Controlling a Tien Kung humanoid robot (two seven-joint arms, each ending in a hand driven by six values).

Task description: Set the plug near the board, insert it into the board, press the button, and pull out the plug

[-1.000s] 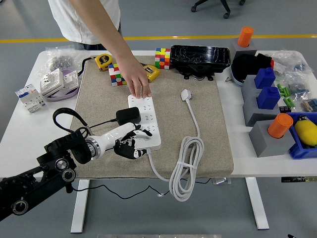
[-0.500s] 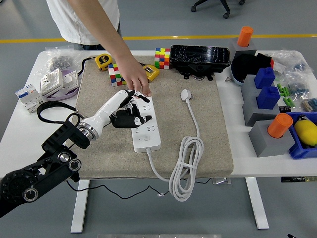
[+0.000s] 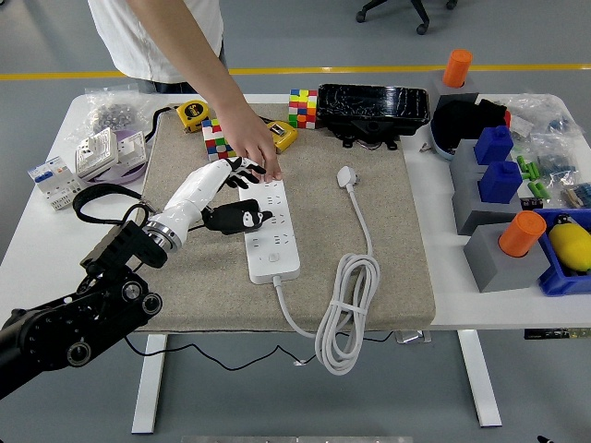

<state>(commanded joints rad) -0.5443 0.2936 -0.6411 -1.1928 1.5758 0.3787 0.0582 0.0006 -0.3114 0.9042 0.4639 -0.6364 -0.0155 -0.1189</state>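
While a person (image 3: pixel 175 37) leans in from the far side, clutter lines a white table (image 3: pixel 37 249), left to right: a clear bag (image 3: pixel 111 115) of small metal parts at the far left corner, white sockets (image 3: pixel 111 152) beside it, then a beige mat (image 3: pixel 388 258) across the middle. At the far right, a blue bin (image 3: pixel 563 281) holds a yellow object (image 3: pixel 572 247), and grey blocks (image 3: pixel 494 258) carry orange cylinders (image 3: pixel 523 233), with blue blocks (image 3: pixel 499 180) set in further grey holders behind.

On the mat lies a white power strip (image 3: pixel 272 235), its long side running away from the robot. The robot's left hand (image 3: pixel 217 185) reaches in from the lower left, white-shelled and black-fingered, fingers extended toward the strip's far end beside the person's hand (image 3: pixel 254 152), which rests its fingertips on that end. Just below the robot's palm a black plug (image 3: pixel 235 219) sits at the strip's left edge, its cord (image 3: pixel 97 198) looping back toward the arm. Whether the fingers grip the plug, or whether it is seated in a socket, cannot be made out from this angle.

Right of the strip, a white plug (image 3: pixel 347 176) lies loose on the mat, its cable (image 3: pixel 346 314) coiled near the front edge. Colourful cubes (image 3: pixel 303 107), a yellow tape measure (image 3: pixel 192 113) and a black case (image 3: pixel 374 109) sit along the far side.
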